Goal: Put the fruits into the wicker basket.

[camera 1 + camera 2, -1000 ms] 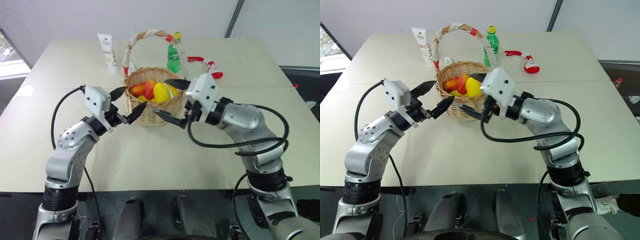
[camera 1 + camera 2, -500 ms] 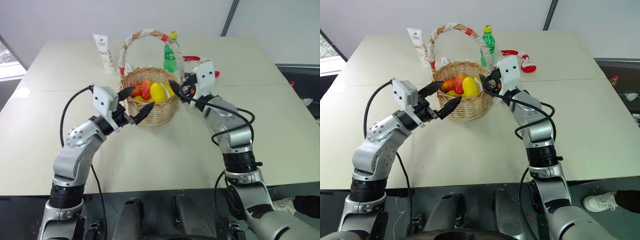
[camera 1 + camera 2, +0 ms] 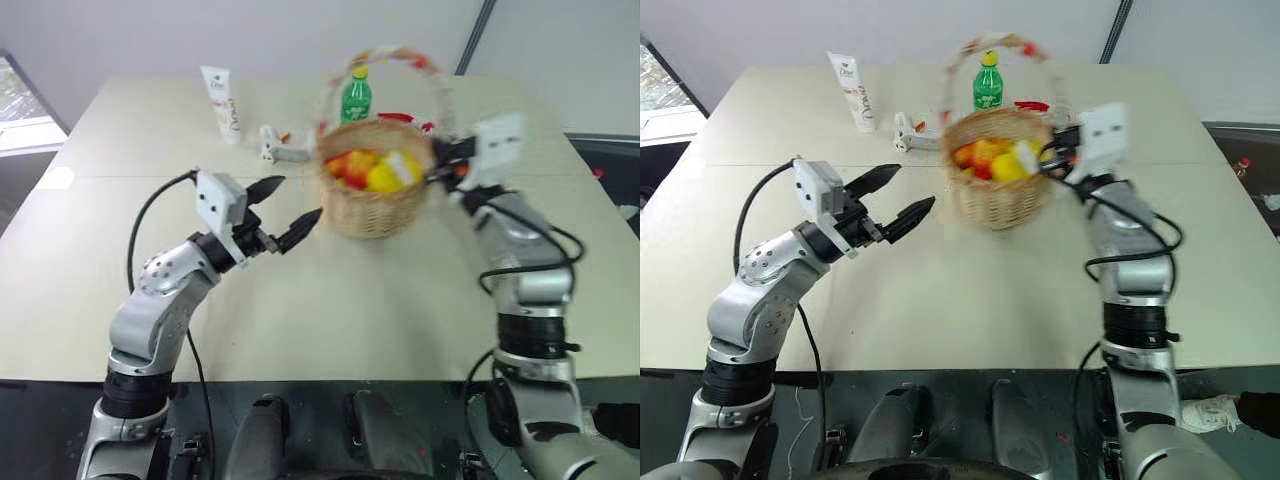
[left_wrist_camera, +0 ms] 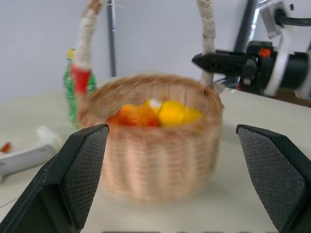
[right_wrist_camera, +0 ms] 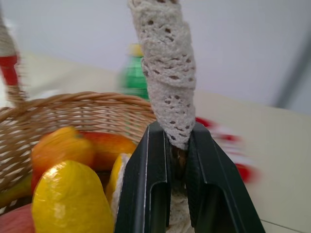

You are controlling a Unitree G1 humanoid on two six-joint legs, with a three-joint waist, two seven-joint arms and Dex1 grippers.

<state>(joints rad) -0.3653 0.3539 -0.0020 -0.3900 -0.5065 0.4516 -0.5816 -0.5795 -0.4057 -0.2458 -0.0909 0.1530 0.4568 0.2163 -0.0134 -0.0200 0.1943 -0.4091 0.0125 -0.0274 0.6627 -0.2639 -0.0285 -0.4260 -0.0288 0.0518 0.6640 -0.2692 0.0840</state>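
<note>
Right gripper (image 5: 177, 160) clenched on basket (image 3: 378, 205) handle base, at basket's 3 o'clock, likely to drag it. Fruits (image 3: 375, 172) sit inside; left gripper (image 3: 285, 212) spread wide, empty, at 9 o'clock.

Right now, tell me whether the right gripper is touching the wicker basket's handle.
Touching. In the right wrist view the right gripper has both black fingers shut on the cloth-wrapped handle of the wicker basket, just above the rim.

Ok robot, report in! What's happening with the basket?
Right gripper shut on round tan wicker basket's lace-wrapped handle. Left gripper open, beside it. Fruits inside. Nothing blocking.
</note>
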